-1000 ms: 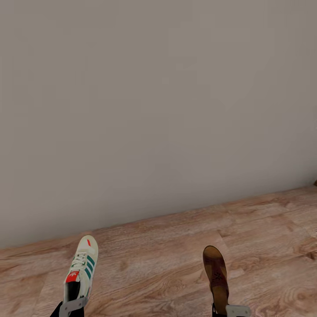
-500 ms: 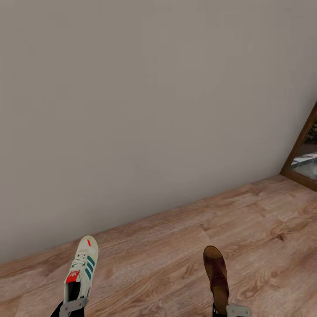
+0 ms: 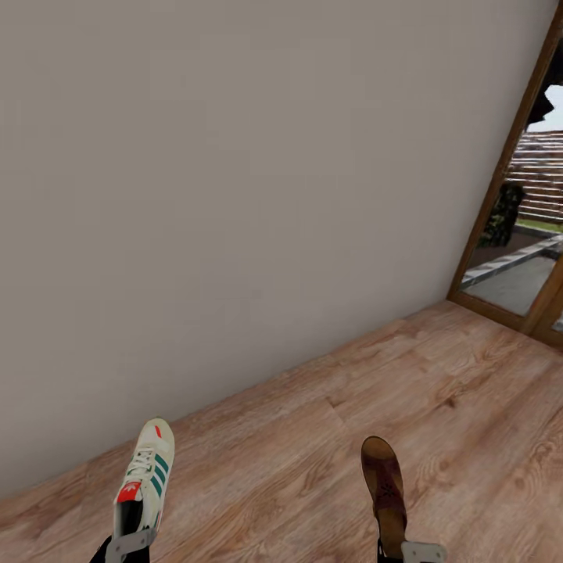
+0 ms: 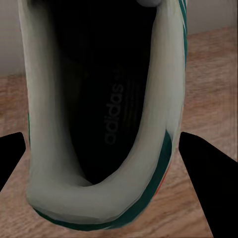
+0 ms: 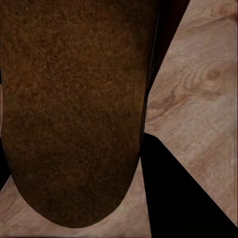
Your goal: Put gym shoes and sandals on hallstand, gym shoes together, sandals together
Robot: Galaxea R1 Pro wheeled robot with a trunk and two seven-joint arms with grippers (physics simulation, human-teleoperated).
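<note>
Carrying two shoes at once across the corridor floor [image 3: 438,375], the robot faces a bare grey wall [image 3: 234,195] with a wood-framed glass door [image 3: 516,234] off to the right of both grippers; the hallstand is not among what shows, so the step in hand looks like driving and turning until it comes into sight. The left gripper [image 3: 129,541] is clenched on the heel of one gym shoe [image 3: 145,477], whose toe points straight ahead of the fingers and whose dark opening [image 4: 99,99] lies between them in the left wrist view. The right gripper [image 3: 407,550] grips the heel end of one sandal [image 3: 383,485], which likewise stretches forward from it, footbed [image 5: 74,109] up. Both shoes hang above the planks, well apart from each other. To do this well, I would keep both arms steady and the grips firm while the base turns slowly, since each shoe is held by its heel alone and may sag or swing out.
</note>
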